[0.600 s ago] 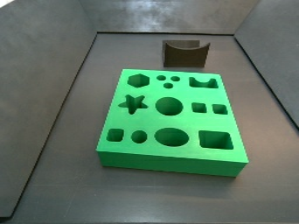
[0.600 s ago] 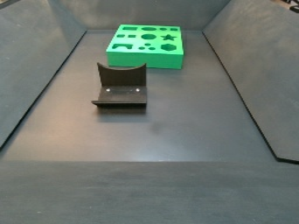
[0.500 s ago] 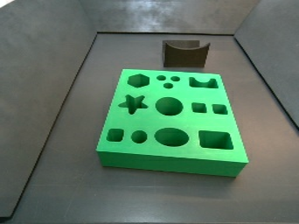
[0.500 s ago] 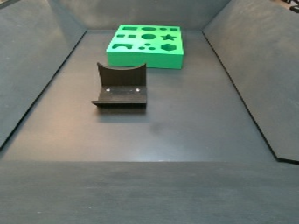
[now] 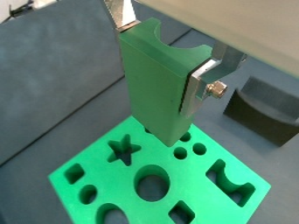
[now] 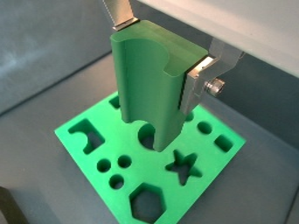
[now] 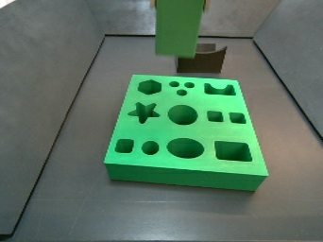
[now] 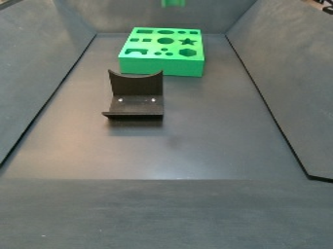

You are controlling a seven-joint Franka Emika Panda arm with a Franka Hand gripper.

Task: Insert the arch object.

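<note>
The gripper (image 5: 163, 70), its silver plate fingers (image 5: 201, 74) closed against the tall green arch object between them, hangs above the flat green board with shaped holes (image 7: 187, 129). The fixture (image 7: 202, 59), a small dark grey-brown block with a semicircular notch facing up, stands on the floor just beyond the board's far edge.

- The gripper (image 5: 163, 131) hangs above the green board (image 7: 186, 128), clear of it.
- The fixture (image 8: 134, 95) stands apart on open floor (image 8: 182, 160).
</note>
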